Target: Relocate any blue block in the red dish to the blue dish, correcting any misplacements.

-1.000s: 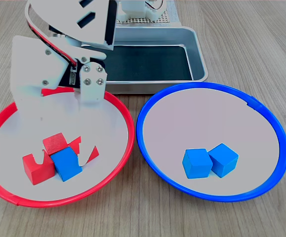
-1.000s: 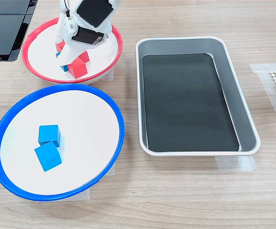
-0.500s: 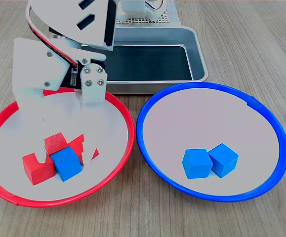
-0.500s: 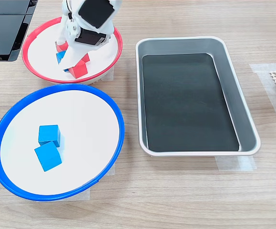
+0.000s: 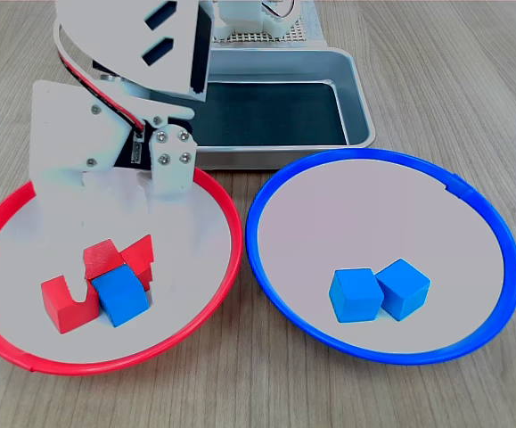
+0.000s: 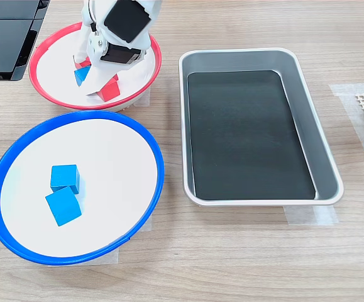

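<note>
The blue block [image 5: 120,298] sits in the red dish [image 5: 206,304], pressed among the red cubes [image 5: 66,305] near the front of the dish in the first exterior view, one red cube touching its left face and others just behind it. The gripper [image 5: 113,283] stands over the cluster with its white fingers [image 5: 83,292] blending into the pale dish floor; the jaws seem to straddle the blue block, but whether they have closed on it I cannot tell.

To do this step well, the jaws should close squarely on two opposite faces of the blue block only (the red neighbour on the left is the risk, since it could be pinched or dragged along). A straight lift, clear of the red rim, then a carry across to the blue dish [image 5: 266,267], where two blue cubes [image 5: 379,293] already lie touching, seems the safest path.

In the second exterior view the arm covers most of the cluster; only part of the blue [image 6: 81,75] block, one red cube [image 6: 109,92] and parts of other red cubes show. The metal tray [image 6: 320,146] appears empty.
</note>
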Action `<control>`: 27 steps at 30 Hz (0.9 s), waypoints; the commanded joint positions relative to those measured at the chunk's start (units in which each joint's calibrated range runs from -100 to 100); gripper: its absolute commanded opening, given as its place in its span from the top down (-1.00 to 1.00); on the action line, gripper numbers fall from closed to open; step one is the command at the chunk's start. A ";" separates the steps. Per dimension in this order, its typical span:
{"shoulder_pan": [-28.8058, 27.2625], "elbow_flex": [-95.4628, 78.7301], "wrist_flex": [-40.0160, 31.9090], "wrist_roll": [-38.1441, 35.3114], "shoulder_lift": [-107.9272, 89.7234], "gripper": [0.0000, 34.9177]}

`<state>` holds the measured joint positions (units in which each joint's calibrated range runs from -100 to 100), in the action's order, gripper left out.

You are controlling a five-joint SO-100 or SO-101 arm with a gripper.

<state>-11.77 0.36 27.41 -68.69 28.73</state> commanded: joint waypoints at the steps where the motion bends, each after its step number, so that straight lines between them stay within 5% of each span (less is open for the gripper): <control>1: 0.71 1.87 -0.46 0.15 0.31 0.13; 27: 0.24 -5.23 0.95 -1.12 -3.95 0.14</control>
<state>-10.97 -3.27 27.98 -69.47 27.79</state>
